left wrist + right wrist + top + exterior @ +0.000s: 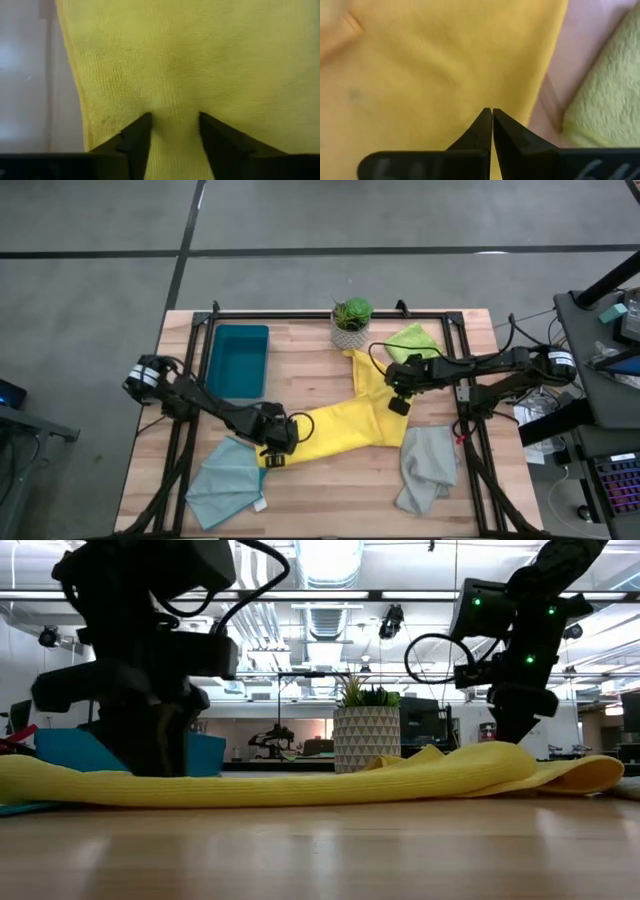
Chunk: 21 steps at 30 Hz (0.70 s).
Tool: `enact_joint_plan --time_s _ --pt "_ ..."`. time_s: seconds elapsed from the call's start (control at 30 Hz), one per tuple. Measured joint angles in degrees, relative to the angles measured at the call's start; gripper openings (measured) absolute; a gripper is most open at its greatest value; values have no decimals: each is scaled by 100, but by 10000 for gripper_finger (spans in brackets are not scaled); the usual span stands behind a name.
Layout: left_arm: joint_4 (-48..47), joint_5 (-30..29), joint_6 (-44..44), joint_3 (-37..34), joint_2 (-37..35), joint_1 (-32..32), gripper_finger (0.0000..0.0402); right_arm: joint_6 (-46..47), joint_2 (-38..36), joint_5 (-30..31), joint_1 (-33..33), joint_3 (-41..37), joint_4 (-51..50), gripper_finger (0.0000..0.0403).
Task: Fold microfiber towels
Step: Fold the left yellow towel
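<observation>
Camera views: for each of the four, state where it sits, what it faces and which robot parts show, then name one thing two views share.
High view: above the table, looking down; both arms, left gripper and right gripper on the yellow towel.
Low view: at tabletop height, facing the room; both arms descend onto the towel.
Left wrist view: its fingers closing on yellow cloth.
Right wrist view: its fingertips shut on yellow cloth.
Shared: high and low views both show the potted plant.

The yellow towel [200,65] is matt cloth with a fine ribbed weave. The lime green towel [605,100] looks fluffier, and the table [330,490] is smooth pale wood.
</observation>
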Motion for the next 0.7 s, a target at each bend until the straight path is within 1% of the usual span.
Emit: enact_joint_plan --time_s 0.17,0.23,0.33,0.53,0.7 --pt "-68 -5 12 3 95 -48 75 38 111 -8 25 -114 663 8" --pt "-163 -1 35 1 32 -48 58 67 200 -8 25 -197 863 8" --pt "-560 14 26 -20 -114 -66 41 118 319 14 25 -341 1007 8" --pt "-1020 170 -18 -41 -240 -72 29 139 439 578 1 -540 882 8" --pt "-1033 204 -24 -41 -258 -72 28 -70 294 637 -149 -513 408 8"
